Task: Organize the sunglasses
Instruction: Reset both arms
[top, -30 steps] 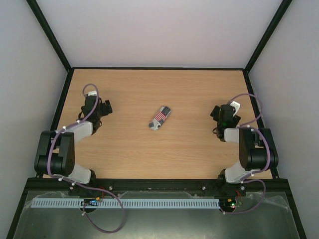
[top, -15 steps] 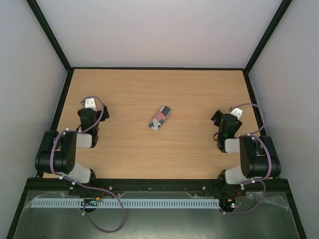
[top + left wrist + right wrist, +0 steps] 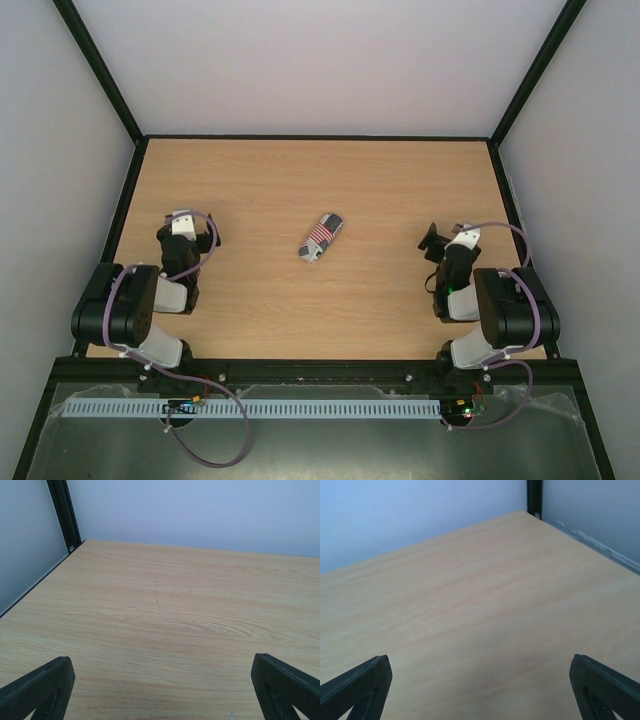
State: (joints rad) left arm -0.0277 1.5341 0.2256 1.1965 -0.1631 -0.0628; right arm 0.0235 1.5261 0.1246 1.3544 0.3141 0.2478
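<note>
— Where are the sunglasses?
— I see no sunglasses in any view. Only the patterned case [image 3: 320,237] lies, apparently shut, at the middle of the desk [image 3: 260,180], so I judge they are inside it.
— And the arms?
— Folded by the near corners, well apart from the case. My left gripper [image 3: 161,662] and right gripper [image 3: 480,661] both gape wide over bare wood, holding nothing.
</note>
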